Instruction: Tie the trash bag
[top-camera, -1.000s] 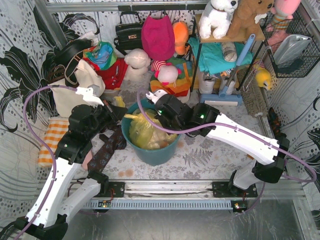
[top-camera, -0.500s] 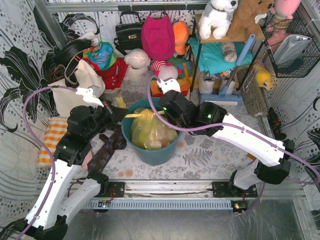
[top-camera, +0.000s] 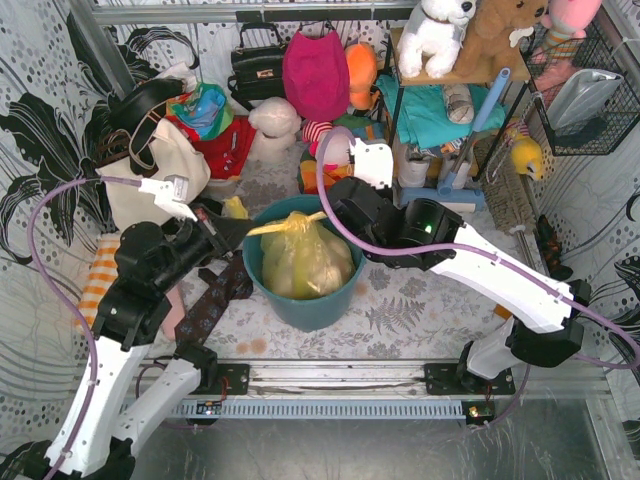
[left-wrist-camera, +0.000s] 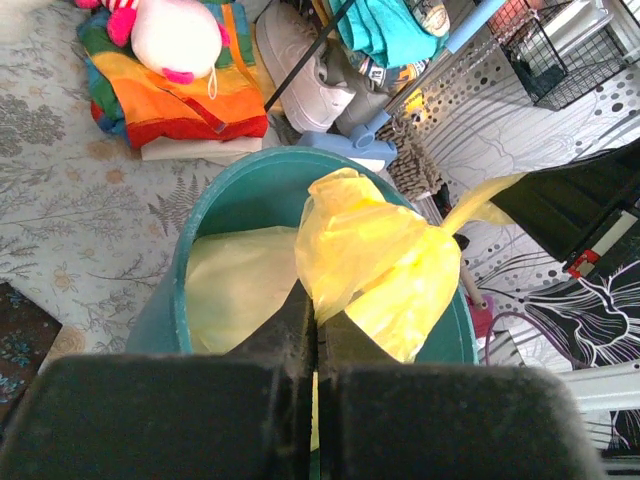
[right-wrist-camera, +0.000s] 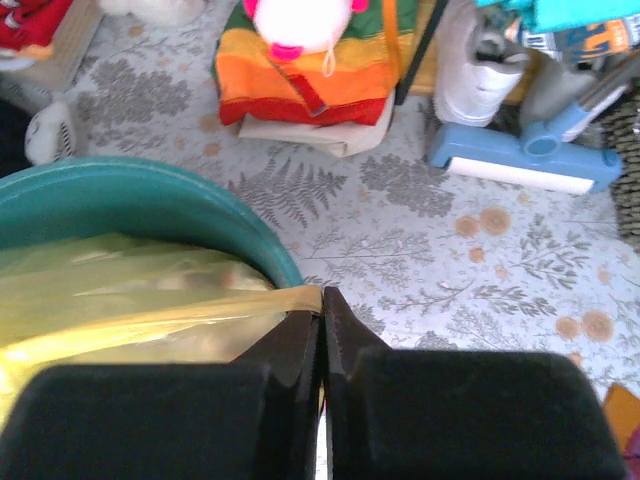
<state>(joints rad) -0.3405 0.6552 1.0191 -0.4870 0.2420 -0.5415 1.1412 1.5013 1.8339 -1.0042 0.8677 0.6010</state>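
The yellow-green trash bag (top-camera: 298, 255) sits inside the teal round bin (top-camera: 300, 303) at the table's middle. Its top is pulled into a tight strip across the bin's far rim. My left gripper (top-camera: 243, 228) is shut on the bag's left end, a bunched yellow fold (left-wrist-camera: 370, 255) in the left wrist view. My right gripper (top-camera: 366, 205) is shut on the right end, a flat stretched strip (right-wrist-camera: 170, 315) in the right wrist view. Both grippers hang just above the bin's rim (right-wrist-camera: 150, 185), on opposite sides.
A white tote bag (top-camera: 150, 170) and dark bags lie at back left. Plush toys and folded striped cloth (top-camera: 340, 160) lie behind the bin. A shelf rack (top-camera: 450, 110) stands at back right. A dark patterned cloth (top-camera: 215, 295) lies left of the bin.
The right gripper moved back and to the right, the left one barely moved. The bag's top has been drawn out from a loose bunch into a taut strip.
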